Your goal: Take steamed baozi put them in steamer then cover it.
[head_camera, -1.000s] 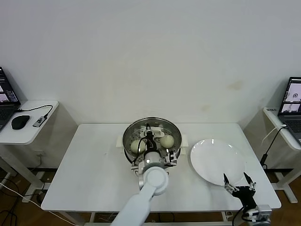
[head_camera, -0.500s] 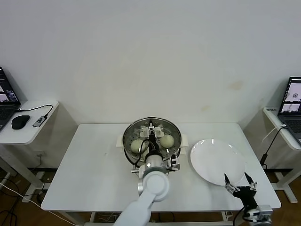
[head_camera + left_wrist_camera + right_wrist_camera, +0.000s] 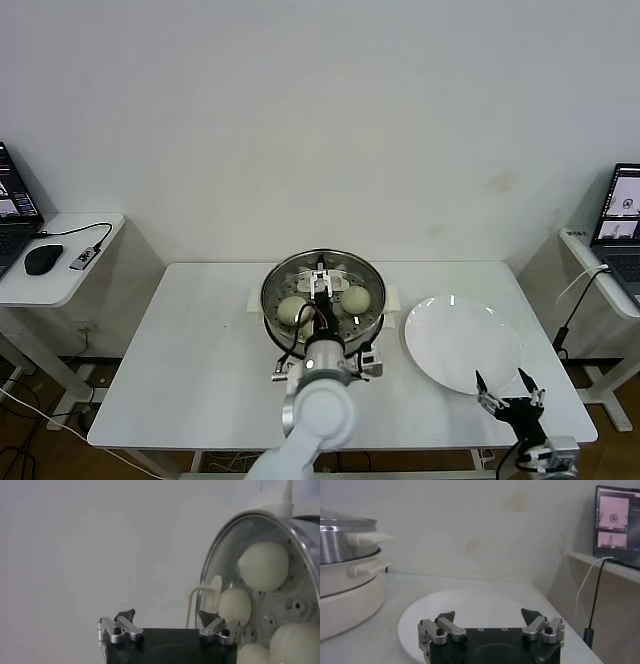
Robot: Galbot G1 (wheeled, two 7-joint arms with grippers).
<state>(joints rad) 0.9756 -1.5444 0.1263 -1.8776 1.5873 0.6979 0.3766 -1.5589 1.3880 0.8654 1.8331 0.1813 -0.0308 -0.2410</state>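
The steamer (image 3: 268,300) stands mid-table with the clear glass cover (image 3: 340,265) on it, cream handle (image 3: 322,283) in the middle. Several cream baozi (image 3: 292,308) show through the glass; in the left wrist view they (image 3: 263,565) lie on the perforated tray under the cover (image 3: 220,550). My left gripper (image 3: 325,348) is open and empty above the steamer's front edge, apart from the cover's handle (image 3: 202,597). My right gripper (image 3: 508,392) is open and empty over the near edge of the table's right side. The steamer also shows in the right wrist view (image 3: 342,547).
An empty white plate (image 3: 462,340) lies right of the steamer, under my right gripper (image 3: 487,615). Side tables flank the main table: the left one (image 3: 60,285) holds a mouse (image 3: 43,259), the right one a laptop (image 3: 622,215).
My left gripper has drawn back and up from the cover's handle toward the table's front. The cover stays on the steamer. The right arm has not moved.
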